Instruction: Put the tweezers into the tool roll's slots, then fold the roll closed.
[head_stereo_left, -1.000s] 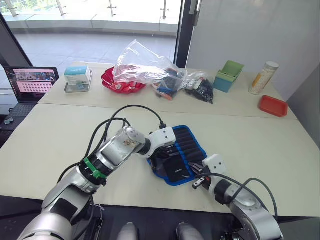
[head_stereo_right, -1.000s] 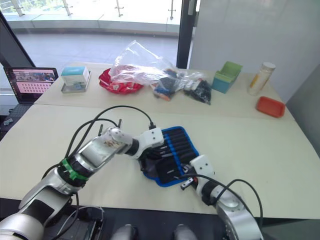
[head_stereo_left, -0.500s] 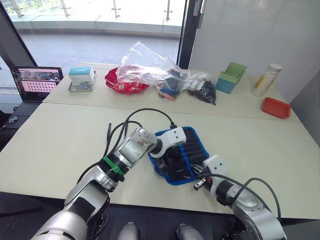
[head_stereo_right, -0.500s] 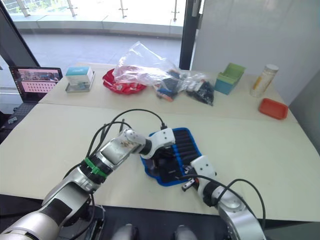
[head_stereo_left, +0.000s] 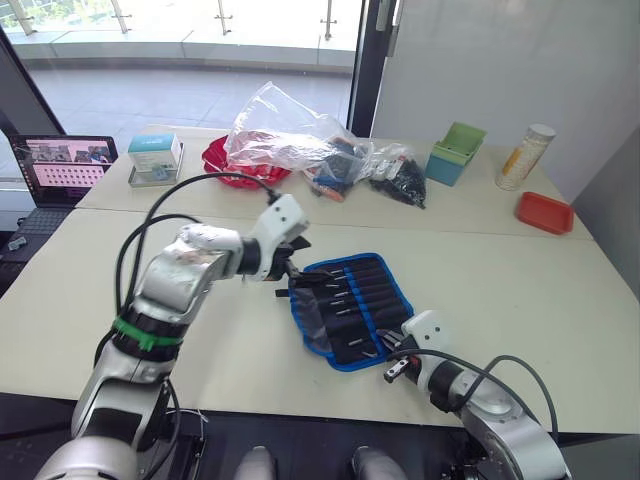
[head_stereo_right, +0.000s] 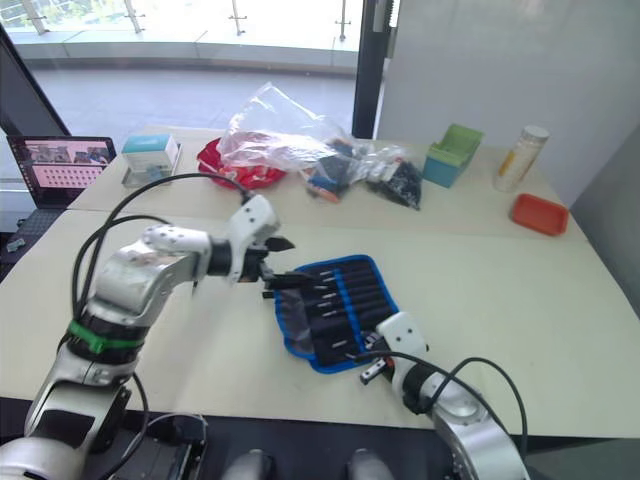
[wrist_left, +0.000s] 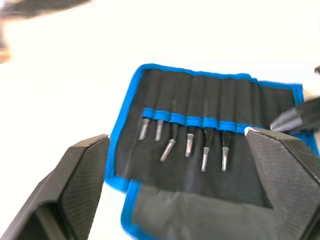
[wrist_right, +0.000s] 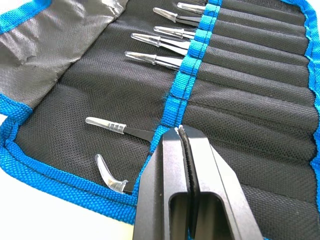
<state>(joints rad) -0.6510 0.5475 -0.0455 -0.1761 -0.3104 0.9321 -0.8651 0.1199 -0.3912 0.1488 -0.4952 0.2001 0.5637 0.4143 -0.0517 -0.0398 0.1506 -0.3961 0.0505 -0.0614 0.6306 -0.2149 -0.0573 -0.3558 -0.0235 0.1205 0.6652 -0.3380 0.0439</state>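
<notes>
With the tweezers (wrist_right: 150, 59) seated in the slots (wrist_right: 192, 60) of the tool roll (head_stereo_left: 350, 308) near the table's (head_stereo_left: 90, 290) front edge, the wide-open left gripper (head_stereo_left: 292, 262) should be closed squarely on its far edge while the pinched-together right gripper (wrist_right: 186, 165) pins the fabric.

A pale beige desk (head_stereo_left: 520, 270) carries an open black blue-edged fabric tool roll (head_stereo_left: 350, 310), crumpled clear plastic bag (head_stereo_left: 285, 135), green box (head_stereo_left: 457, 152) and red tray (head_stereo_left: 545, 211).

Office or lab, pale worktables (head_stereo_left: 120, 290), laptop (head_stereo_left: 62, 165), glass doors (head_stereo_left: 180, 30)
</notes>
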